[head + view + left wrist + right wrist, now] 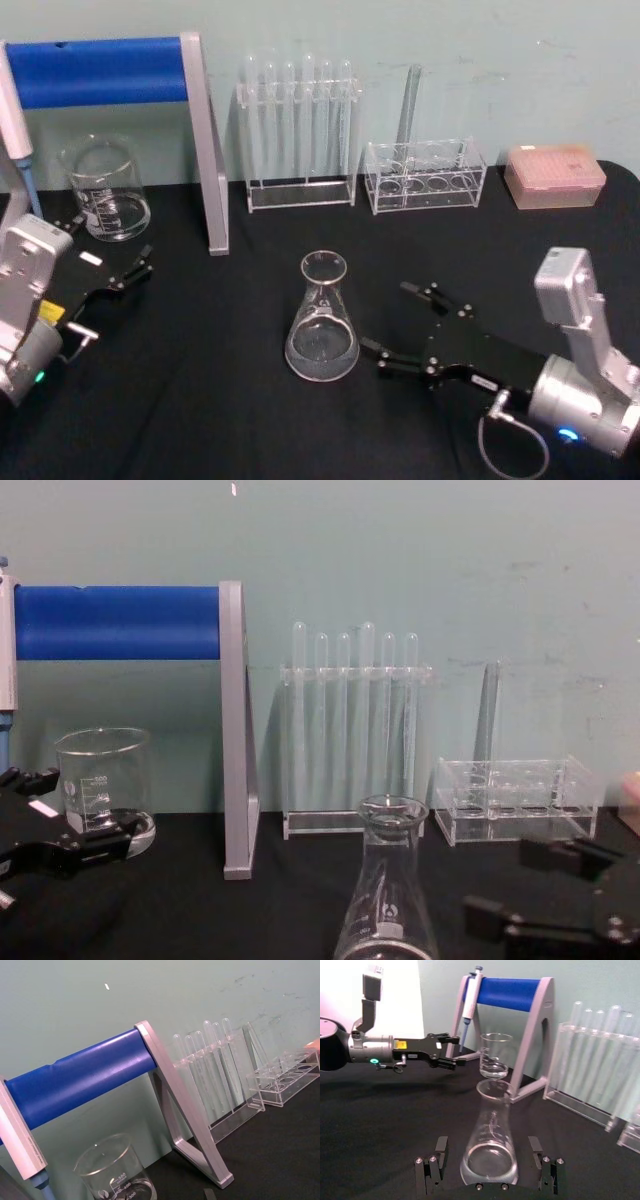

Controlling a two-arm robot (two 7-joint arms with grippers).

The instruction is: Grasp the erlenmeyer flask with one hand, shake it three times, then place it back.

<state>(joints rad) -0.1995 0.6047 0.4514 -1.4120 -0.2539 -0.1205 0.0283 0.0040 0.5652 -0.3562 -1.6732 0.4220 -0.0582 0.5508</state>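
Observation:
The erlenmeyer flask [322, 322] is clear glass and stands upright on the black table, near the middle. Its neck rises at the bottom centre of the chest view [388, 910]. My right gripper [388, 318] is raised above the table just right of the flask, open, with its fingertips higher than the flask's base. In the right wrist view the flask [490, 1125] stands at the mouth of the right gripper [488, 1152], with a gap to each finger. My left gripper [110, 248] rests open at the left, beside the beaker, away from the flask.
A glass beaker [105, 190] stands at the back left under a pipette stand with a blue bar [100, 70]. A rack of test tubes [298, 130], a low clear rack [425, 180] and a pink tip box [555, 175] line the back edge.

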